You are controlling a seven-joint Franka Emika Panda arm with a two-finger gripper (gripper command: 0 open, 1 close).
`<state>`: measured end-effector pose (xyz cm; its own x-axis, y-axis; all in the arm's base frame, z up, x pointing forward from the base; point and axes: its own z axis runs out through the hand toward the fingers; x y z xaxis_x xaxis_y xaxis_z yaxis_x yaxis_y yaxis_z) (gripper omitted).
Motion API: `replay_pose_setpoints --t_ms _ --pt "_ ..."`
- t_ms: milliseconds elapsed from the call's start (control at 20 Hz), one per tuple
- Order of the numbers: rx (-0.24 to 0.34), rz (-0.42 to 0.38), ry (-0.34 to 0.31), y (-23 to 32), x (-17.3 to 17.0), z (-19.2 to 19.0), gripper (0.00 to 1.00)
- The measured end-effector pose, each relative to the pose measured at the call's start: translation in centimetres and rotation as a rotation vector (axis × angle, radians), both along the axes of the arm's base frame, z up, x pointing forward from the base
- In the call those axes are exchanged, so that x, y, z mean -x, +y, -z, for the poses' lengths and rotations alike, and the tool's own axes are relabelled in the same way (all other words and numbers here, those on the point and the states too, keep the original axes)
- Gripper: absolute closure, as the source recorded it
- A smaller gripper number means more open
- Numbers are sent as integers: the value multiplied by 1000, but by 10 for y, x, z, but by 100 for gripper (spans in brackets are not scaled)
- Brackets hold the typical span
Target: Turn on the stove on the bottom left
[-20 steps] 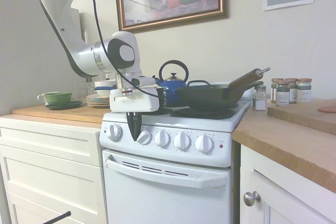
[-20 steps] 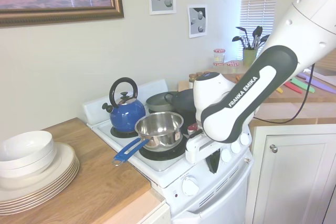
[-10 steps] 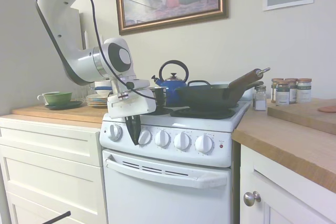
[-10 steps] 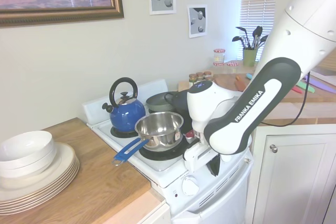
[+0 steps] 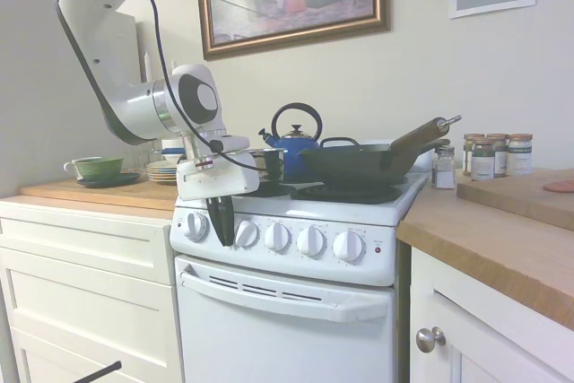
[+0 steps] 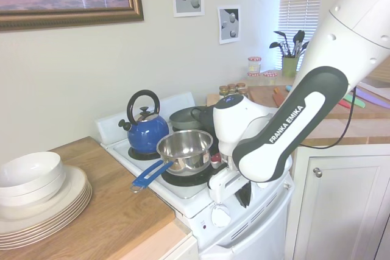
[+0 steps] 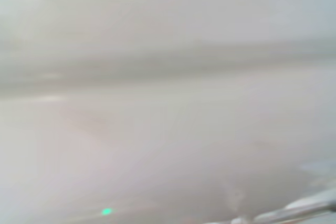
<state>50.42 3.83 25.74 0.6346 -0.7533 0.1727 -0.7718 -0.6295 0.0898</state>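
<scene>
The only print that can be read is "FRANKA EMIKA", in white capitals on the dark band of the arm [image 6: 286,127], running slantwise just right of the steel pot [image 6: 184,148] in the second exterior view. The spice jars [image 5: 491,155] carry labels too small to read, and the wrist view is a blur with no lettering.

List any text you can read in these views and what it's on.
"FRANKA EMIKA": on the arm, second exterior view.
Spice jar labels: too small to read.
Stove knob markings: too small to read.
Wrist view: blurred, no text.
</scene>
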Motion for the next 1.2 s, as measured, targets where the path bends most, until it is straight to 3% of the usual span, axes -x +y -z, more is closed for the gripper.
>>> replay_pose_setpoints --t_ms 250,600,650,850,1200 --pt "-24 3 -54 3 13 -21 100" --pt "-74 99 -116 -24 55 -54 100" --pt "-79 100 -119 -26 62 -56 0" --pt "-93 62 -135 -24 78 -61 0" --pt "-104 66 -157 -28 85 -68 0"
